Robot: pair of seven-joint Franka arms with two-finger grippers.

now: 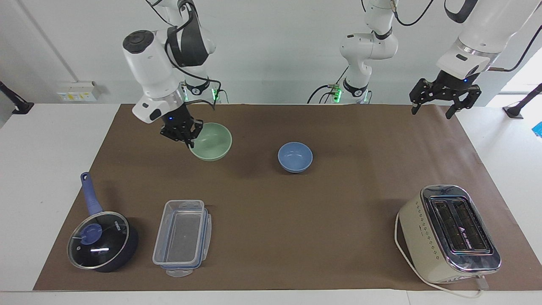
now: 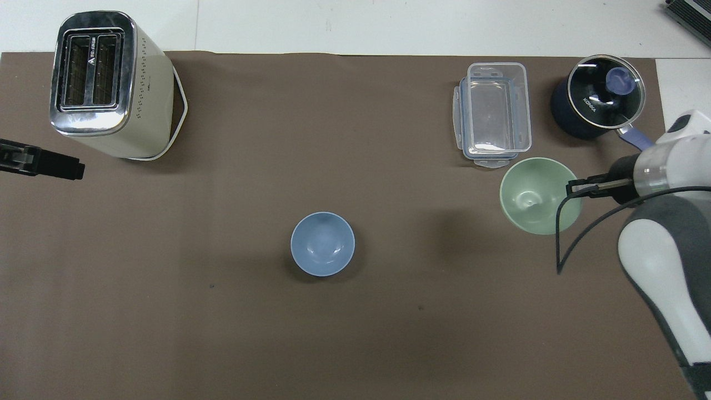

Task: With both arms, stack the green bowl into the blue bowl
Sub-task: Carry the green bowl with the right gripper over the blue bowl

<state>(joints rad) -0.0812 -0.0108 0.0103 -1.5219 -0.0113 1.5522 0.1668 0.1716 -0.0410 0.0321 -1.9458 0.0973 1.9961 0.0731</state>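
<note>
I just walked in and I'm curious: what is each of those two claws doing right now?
Right gripper: shut on the rim of the green bowl, held up above the table.
Left gripper: open, holding nothing, waiting over the table's edge at its own end.

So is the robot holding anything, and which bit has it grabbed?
Yes. The right gripper is shut on the green bowl, pinching its rim, with the bowl lifted off the table. The left gripper is open and holds nothing.

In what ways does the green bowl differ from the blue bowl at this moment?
The green bowl is pale green and held up by its rim in the shut right tool; the blue bowl is light blue and rests on the table, untouched. Both are plain, round and look the same size.
</note>
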